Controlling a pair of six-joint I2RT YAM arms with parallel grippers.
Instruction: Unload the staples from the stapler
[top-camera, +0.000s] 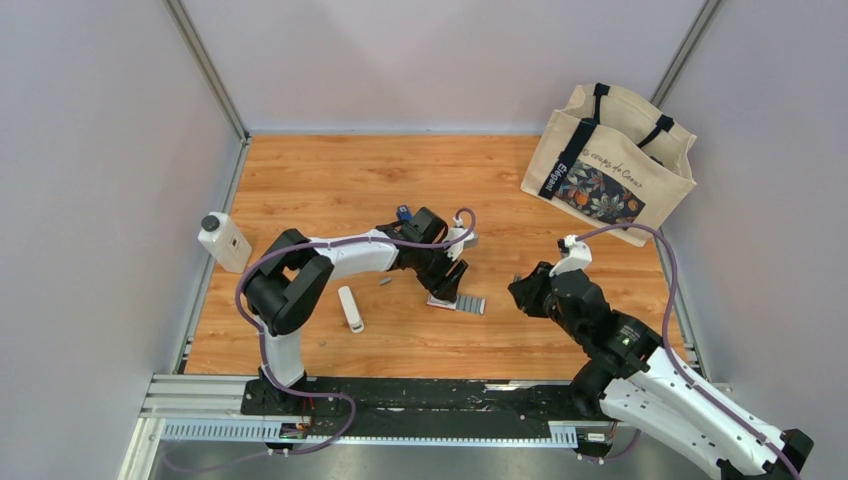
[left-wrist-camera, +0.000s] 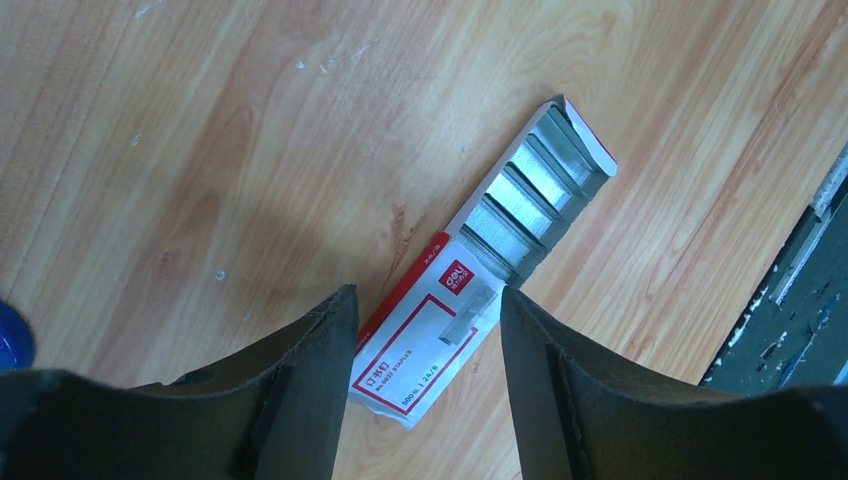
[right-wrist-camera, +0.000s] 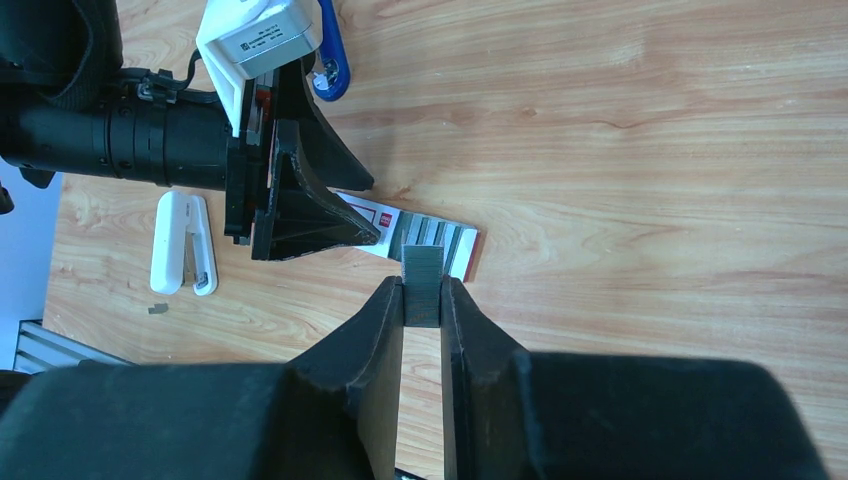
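A blue object (top-camera: 404, 212) lies on the wooden table behind my left arm; only its blue end shows in the right wrist view (right-wrist-camera: 330, 62) and at the left wrist view's edge (left-wrist-camera: 10, 335). My right gripper (right-wrist-camera: 421, 290) is shut on a short grey block of staples (right-wrist-camera: 422, 272), held up to the right of a red-and-white staple box (right-wrist-camera: 385, 222). My left gripper (left-wrist-camera: 425, 300) is open, its fingers straddling the printed end of that box (left-wrist-camera: 420, 360). Rows of grey staples (left-wrist-camera: 535, 185) fill the box's slid-out tray. In the top view the two grippers (top-camera: 447, 285) (top-camera: 522, 290) face each other across the box (top-camera: 458, 302).
A white stapler lies left of the box. Small grey strips rest on the wood (top-camera: 384, 283) (top-camera: 323, 343). A white bottle with a black cap (top-camera: 224, 240) stands at the left edge, a canvas tote bag (top-camera: 610, 165) at the back right.
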